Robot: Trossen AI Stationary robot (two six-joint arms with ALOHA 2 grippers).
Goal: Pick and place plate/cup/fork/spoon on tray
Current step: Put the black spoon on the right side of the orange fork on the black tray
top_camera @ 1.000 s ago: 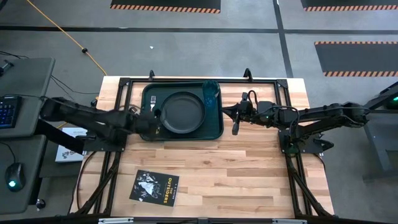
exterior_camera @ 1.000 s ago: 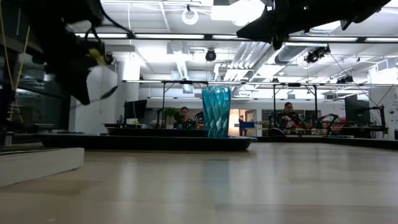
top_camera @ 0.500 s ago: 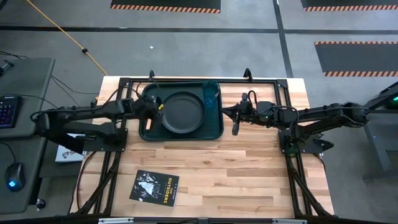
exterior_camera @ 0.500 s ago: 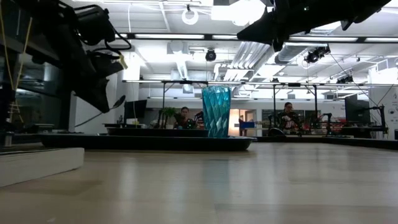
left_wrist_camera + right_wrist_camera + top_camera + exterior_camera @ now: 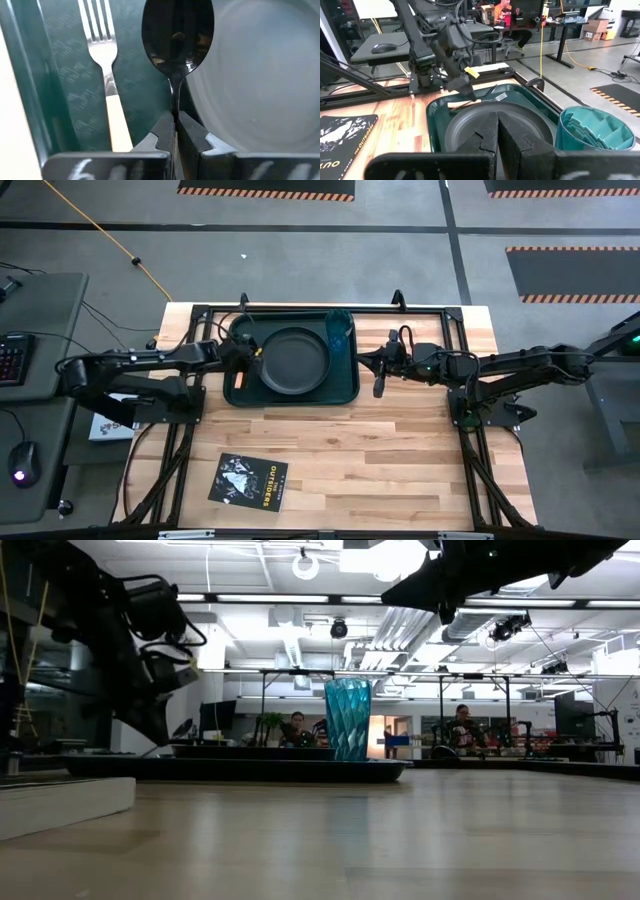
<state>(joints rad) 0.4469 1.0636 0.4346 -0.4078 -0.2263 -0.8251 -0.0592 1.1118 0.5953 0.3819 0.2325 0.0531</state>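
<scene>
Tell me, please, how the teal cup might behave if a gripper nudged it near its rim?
The cup is taller than wide and looks like thin plastic, so it probably tips easily. It stands upright in the tray corner, beside the plate, which might stop it.

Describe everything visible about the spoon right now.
The spoon is slim, with a glossy dark oval bowl that mirrors the room and a thin straight handle. The left pincer is shut on the handle and holds the spoon over the tray, between the fork and the plate. Whether it touches the tray cannot be told.

Dark jointed arms, black cables, yellow tag point(image 5: 471, 73)
</scene>
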